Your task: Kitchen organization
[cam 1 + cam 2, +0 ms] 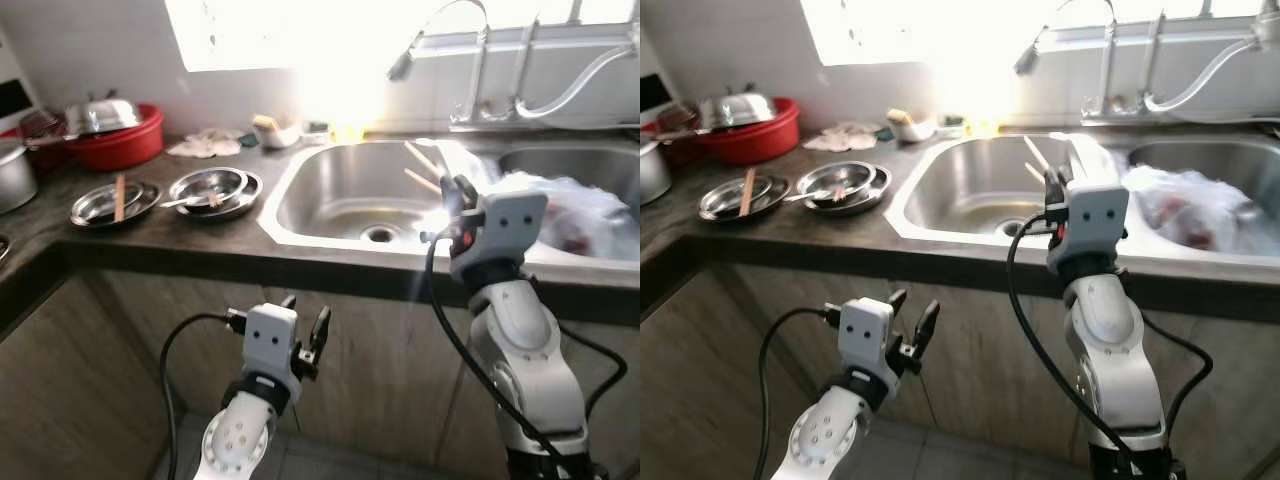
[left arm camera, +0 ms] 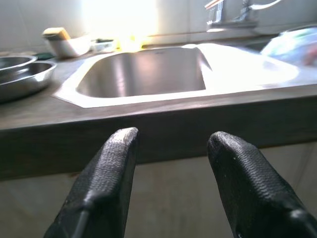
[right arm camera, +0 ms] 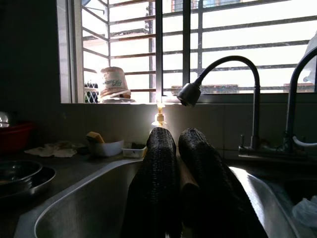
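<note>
Chopsticks (image 1: 425,166) stick up from the right end effector (image 1: 452,196), whose two black fingers (image 3: 157,163) are pressed together on a pale wooden stick, over the left basin of the steel sink (image 1: 330,195). In the head views two light sticks fan out above that end effector, over the basin near its right rim. The left end effector (image 1: 305,325) hangs low in front of the cabinet, slightly above the height of the dark tabletop (image 1: 170,235), its fingers (image 2: 114,163) spread apart and holding nothing. On the tabletop left of the sink stand stacked steel bowls (image 1: 212,190) with a utensil in them, and a steel plate (image 1: 112,203) with a wooden stick lying across it. Behind them sits a red tub (image 1: 120,145) with a steel lid on top. A clear plastic bag (image 1: 570,210) lies in the right basin. A curved tap (image 3: 218,74) rises behind the sink. On the windowsill stands a pale cup (image 3: 113,82) with printing too blurred to read.
</note>
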`<state>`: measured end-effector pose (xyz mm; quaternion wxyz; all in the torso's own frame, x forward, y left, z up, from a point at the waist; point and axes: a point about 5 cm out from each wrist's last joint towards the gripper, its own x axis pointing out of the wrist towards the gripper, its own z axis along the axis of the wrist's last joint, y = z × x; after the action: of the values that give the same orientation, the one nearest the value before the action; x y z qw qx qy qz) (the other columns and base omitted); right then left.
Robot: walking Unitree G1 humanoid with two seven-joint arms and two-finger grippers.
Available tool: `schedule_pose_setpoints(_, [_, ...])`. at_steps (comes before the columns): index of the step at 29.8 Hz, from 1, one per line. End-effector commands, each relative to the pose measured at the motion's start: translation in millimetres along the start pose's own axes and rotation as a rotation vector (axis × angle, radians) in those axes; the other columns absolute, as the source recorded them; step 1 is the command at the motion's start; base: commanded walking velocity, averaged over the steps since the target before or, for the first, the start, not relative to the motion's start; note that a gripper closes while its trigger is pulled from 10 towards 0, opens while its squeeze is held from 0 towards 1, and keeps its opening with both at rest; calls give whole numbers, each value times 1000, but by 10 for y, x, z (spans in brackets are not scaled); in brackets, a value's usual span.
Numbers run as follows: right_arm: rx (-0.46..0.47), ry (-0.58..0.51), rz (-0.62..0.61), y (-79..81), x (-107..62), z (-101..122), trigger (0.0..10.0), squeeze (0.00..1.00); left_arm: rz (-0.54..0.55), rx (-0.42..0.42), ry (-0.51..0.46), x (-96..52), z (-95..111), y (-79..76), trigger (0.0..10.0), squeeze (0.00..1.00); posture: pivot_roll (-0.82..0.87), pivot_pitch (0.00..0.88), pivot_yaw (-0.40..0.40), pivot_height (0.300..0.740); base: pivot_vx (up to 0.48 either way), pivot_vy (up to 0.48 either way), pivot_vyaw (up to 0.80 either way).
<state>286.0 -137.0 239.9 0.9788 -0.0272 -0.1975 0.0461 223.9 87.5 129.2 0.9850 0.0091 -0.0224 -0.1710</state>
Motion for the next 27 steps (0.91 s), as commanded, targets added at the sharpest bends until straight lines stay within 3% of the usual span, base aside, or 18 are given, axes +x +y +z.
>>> schedule_pose_setpoints(1, [-3,15,17,42,33,-18,10000,0,9,17,-10,7,30,33,10000,0,63,29,32,740,409,0,0])
schedule_pose_setpoints(14, [-118,121,30,18,206,-156,10000,0,3,29,-5,-5,10,14,10000,0,67,32,19,740,409,0,0])
schedule_pose_setpoints(21, [-95,230,-17,-65,304,-305,10000,0,-4,18,-5,4,10,-13,10000,0,67,37,15,740,376,0,0])
schedule_pose_setpoints(27, [-128,320,-5,-114,416,-434,10000,0,-6,15,-3,1,5,-25,10000,0,69,40,11,740,0,0,0])
